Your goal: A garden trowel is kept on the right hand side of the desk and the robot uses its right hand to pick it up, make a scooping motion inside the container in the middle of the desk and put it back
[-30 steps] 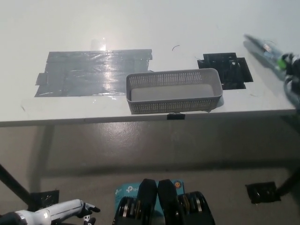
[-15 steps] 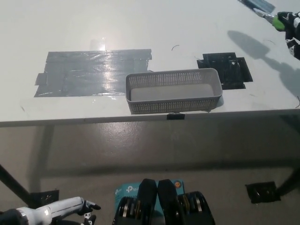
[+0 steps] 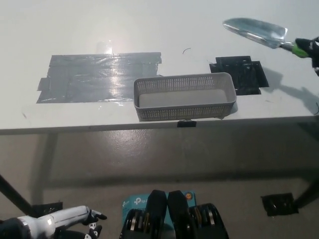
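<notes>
My white left hand (image 3: 70, 221) rested low beside me, fingers spread, holding nothing. The grey basket (image 3: 184, 112) sat at the table's (image 3: 75, 30) near edge. Farther right, my black right hand (image 3: 313, 50) gripped the trowel (image 3: 256, 31), held up above the table.

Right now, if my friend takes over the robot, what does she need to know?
Right robot hand: at the far right, holding the garden trowel by its green handle, raised over the desk.
Left robot hand: resting low, below the desk's front edge.
Container: mid-desk, near the front edge, looks empty.
Done: pickup.
Left: scoop inside the container, then put it back on the right.
</notes>
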